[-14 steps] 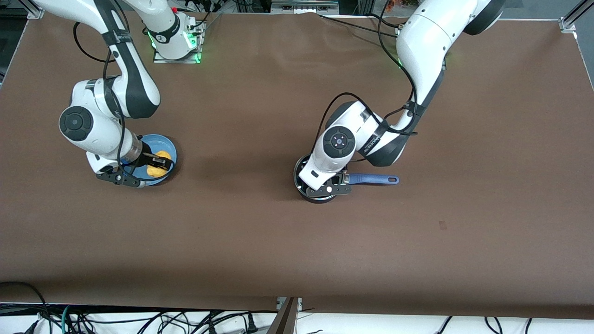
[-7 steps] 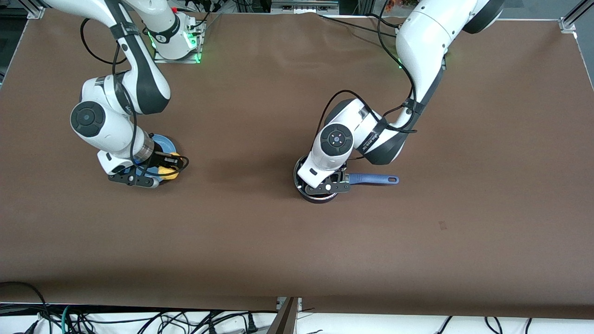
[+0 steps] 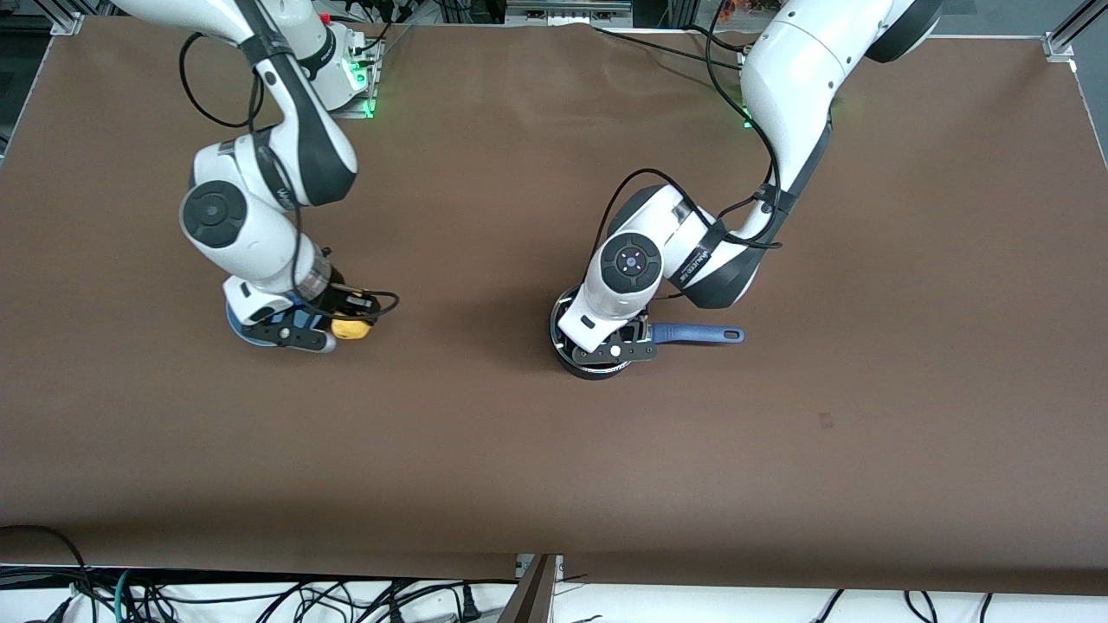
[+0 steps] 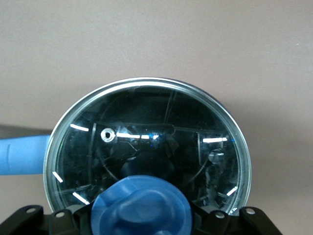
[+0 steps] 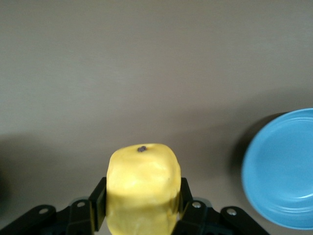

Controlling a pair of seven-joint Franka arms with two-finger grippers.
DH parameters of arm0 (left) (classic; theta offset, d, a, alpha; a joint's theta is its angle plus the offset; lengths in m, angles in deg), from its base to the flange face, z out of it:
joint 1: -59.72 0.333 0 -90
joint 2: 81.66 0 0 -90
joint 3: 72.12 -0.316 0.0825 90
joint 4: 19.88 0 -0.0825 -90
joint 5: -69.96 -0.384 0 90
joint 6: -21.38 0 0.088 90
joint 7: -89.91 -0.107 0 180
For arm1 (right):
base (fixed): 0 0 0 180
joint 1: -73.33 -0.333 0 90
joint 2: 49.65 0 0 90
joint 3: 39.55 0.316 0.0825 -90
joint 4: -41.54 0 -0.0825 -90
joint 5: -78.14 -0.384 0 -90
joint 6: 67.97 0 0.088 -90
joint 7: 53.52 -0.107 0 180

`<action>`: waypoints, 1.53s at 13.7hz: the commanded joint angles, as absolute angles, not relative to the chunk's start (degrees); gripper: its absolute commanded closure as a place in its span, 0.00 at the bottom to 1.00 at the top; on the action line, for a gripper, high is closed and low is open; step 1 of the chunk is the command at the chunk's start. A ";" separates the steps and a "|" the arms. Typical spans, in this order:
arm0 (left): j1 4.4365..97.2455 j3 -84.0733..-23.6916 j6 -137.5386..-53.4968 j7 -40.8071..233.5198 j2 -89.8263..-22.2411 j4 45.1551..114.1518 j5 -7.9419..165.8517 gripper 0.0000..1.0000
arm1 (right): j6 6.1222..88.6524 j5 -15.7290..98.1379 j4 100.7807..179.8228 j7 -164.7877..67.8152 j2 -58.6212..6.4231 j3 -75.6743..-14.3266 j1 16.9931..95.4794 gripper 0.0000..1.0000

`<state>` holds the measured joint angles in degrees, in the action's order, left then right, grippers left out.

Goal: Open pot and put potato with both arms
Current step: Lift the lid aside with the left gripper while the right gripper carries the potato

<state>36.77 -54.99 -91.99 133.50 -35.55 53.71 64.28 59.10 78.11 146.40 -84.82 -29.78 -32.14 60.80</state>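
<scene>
Front view first: we find the right gripper (image 3: 353,322) up over bare table just beside the plate (image 3: 235,324), toward the right arm's end of the table, clenched on the potato (image 3: 351,329). The pot (image 3: 594,346) sits mid-table, well apart from that load, in the direction of the left arm's end; its long blue handle (image 3: 697,333) runs parallel to the table's long edges, pointing on toward the left arm's end. So, as we judge it, the carry must run along the table's length toward the pot.

The left gripper (image 3: 625,339) is right over the pot. In the left wrist view we see it (image 4: 141,215) at the blue knob (image 4: 142,205) of the glass lid (image 4: 146,152), but we cannot tell whether it grips. The lid looks seated on the rim, so the pot reads as unopened.

In the right wrist view the potato (image 5: 143,193) is smooth, pale yellow, blocky, with one dark speck on top, pinched on both flanks.
</scene>
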 commanded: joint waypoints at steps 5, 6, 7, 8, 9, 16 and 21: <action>43.00 -54.98 -80.85 124.56 -44.11 53.33 64.07 1.00 | 58.24 74.54 136.56 -96.39 -23.55 -32.26 54.36 0.61; 44.58 -54.98 -78.31 121.32 -45.34 53.42 64.07 1.00 | 58.59 73.49 135.68 -99.19 -22.76 -32.26 52.87 0.61; 46.60 -54.98 -75.94 117.28 -46.31 53.77 64.07 1.00 | 58.59 73.05 133.85 -102.01 -21.36 -32.34 50.77 0.61; 48.79 -54.98 -74.96 113.15 -47.45 54.03 64.07 1.00 | 58.59 73.04 131.31 -104.99 -19.78 -32.34 48.83 0.61; 51.34 -54.98 -74.60 109.02 -49.38 55.95 64.07 1.00 | 58.59 73.13 128.67 -108.07 -17.94 -32.34 47.16 0.61; 66.72 -55.07 -85.72 89.24 -68.36 84.22 63.37 1.00 | 69.99 73.74 119.94 -111.97 -6.86 -32.52 36.78 0.61; 73.68 -55.16 -102.59 82.26 -69.09 97.42 63.37 1.00 | 76.52 73.83 118.54 -111.88 -2.20 -32.61 34.14 0.61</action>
<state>72.15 -55.74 -95.88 84.35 -67.54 91.04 64.13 76.26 73.76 121.74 -111.58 -4.27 -32.07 34.87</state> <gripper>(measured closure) 0.568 0.405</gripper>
